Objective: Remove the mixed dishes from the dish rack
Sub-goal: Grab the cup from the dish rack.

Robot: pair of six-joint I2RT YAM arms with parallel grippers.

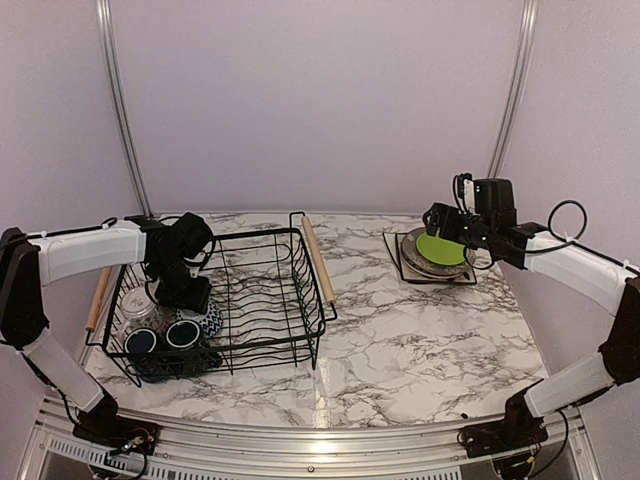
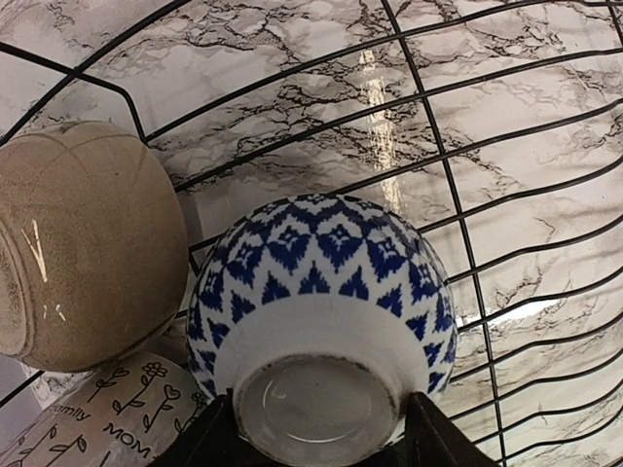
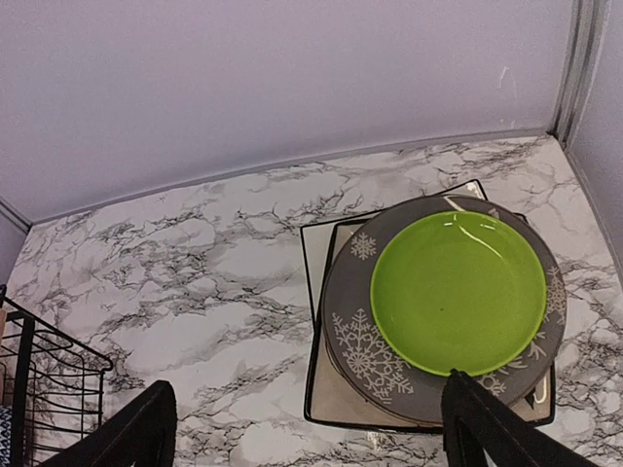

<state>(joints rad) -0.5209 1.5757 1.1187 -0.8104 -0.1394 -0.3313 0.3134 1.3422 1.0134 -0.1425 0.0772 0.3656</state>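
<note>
Inside dish rack (image 1: 268,298), left gripper (image 2: 319,416) grips patterned bowl (image 2: 321,263)

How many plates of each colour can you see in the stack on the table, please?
Lime-green plate: 1
Grey snowflake plate: 1
Cream square plate: 1
Total: 3 visible; any hidden between them cannot be told.

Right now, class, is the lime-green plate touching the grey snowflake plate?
Touching. The right wrist view shows the lime-green plate lying flat on the grey snowflake plate, inside its rim.
</note>
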